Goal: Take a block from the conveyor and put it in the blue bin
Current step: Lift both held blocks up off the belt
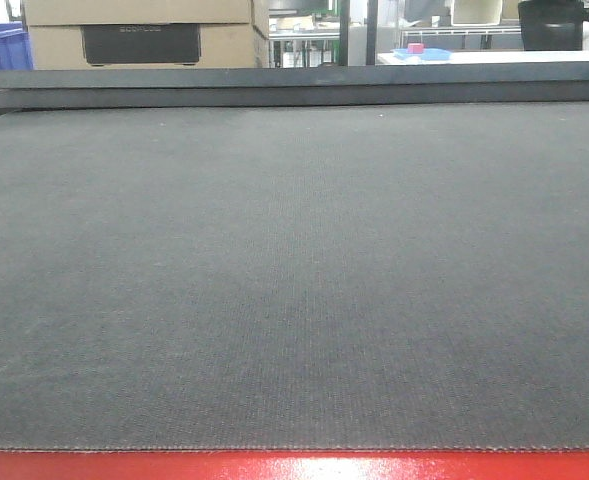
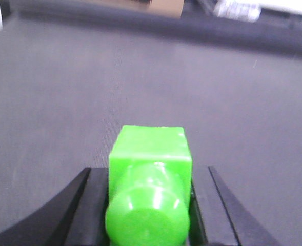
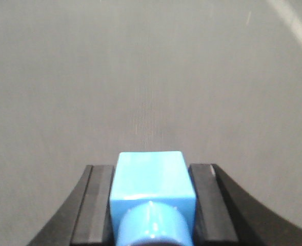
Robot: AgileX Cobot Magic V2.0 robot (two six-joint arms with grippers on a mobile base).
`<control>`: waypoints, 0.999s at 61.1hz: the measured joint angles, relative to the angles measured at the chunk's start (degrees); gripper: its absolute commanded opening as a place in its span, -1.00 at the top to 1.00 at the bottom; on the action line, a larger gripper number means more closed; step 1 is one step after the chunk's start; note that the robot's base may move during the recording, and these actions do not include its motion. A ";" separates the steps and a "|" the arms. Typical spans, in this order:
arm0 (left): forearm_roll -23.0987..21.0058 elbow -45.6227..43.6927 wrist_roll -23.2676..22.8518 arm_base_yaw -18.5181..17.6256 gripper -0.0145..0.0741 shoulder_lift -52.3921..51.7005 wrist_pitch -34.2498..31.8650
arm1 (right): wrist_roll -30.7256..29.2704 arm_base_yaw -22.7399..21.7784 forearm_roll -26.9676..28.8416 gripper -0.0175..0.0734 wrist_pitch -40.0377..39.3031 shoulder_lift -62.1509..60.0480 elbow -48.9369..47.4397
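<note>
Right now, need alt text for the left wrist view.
A bright green block, round stud facing the camera, is clamped between the black fingers of the left gripper. Beyond it stretches the dark grey conveyor, with blurred clutter along the top edge.

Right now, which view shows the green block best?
Left wrist: the green block fills the lower centre, held in the left end effector. The front view shows only the conveyor, no green block. The right wrist shows a blue block in the right end effector instead.
</note>
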 measured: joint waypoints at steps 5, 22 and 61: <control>0.01 0.00 0.00 0.00 0.92 -3.57 -0.15 | 0.00 0.00 0.00 0.97 -0.12 -4.10 0.00; 7.89 0.00 0.00 0.00 0.92 -13.21 -0.29 | -0.07 0.00 0.00 0.97 -3.24 -14.59 0.00; 9.06 0.00 0.00 0.00 0.92 -20.03 -0.29 | -0.16 0.00 0.00 0.97 -5.77 -19.40 0.00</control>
